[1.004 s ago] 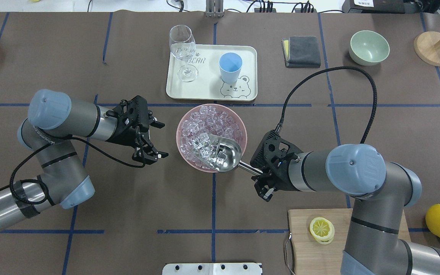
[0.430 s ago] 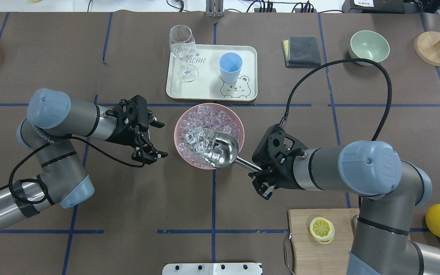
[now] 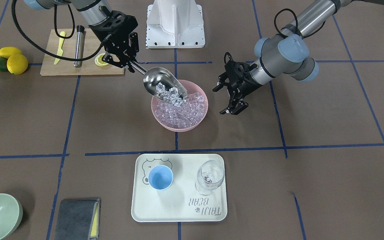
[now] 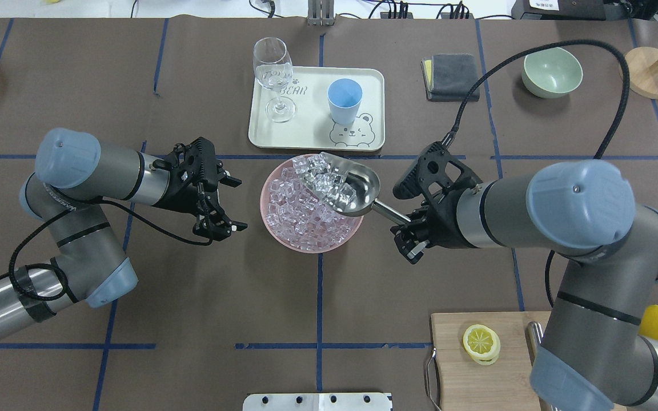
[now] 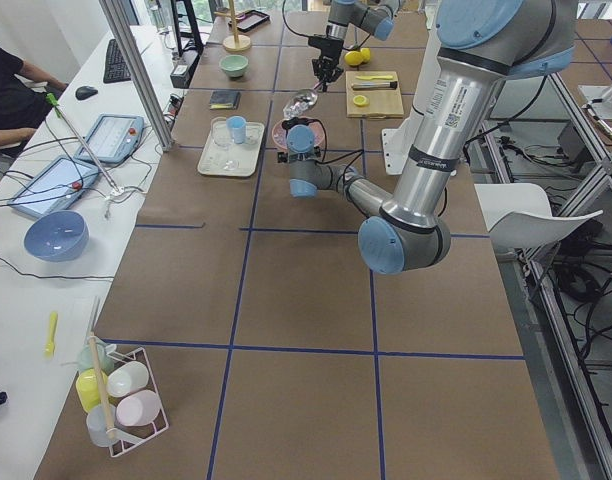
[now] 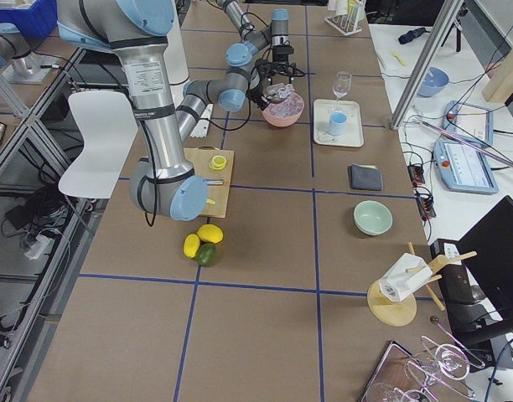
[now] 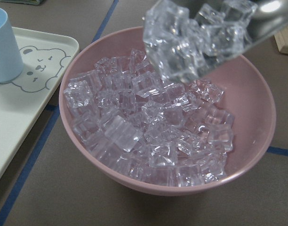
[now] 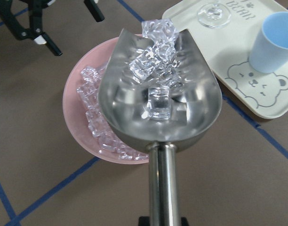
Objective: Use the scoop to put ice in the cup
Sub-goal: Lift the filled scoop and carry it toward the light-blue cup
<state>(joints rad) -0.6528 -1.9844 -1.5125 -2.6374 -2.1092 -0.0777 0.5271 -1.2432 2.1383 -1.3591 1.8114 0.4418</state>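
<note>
On my right gripper (image 4: 408,224) the fingers pinch the thin rod handle of the scoop (image 4: 357,185). Its trough, loaded with ice (image 8: 156,61), hangs tilted over the rim of the pink bowl (image 4: 283,242) at the middle of the worktop, and more cubes fill that bowl. My left gripper (image 4: 237,204) hovers just beside the bowl's opposite side, fingers spread wide. The cup (image 4: 344,100) stands upright on the cream tray (image 4: 312,134) near the edge farthest from the robot's base, with a wine glass (image 4: 275,74) beside it.
</note>
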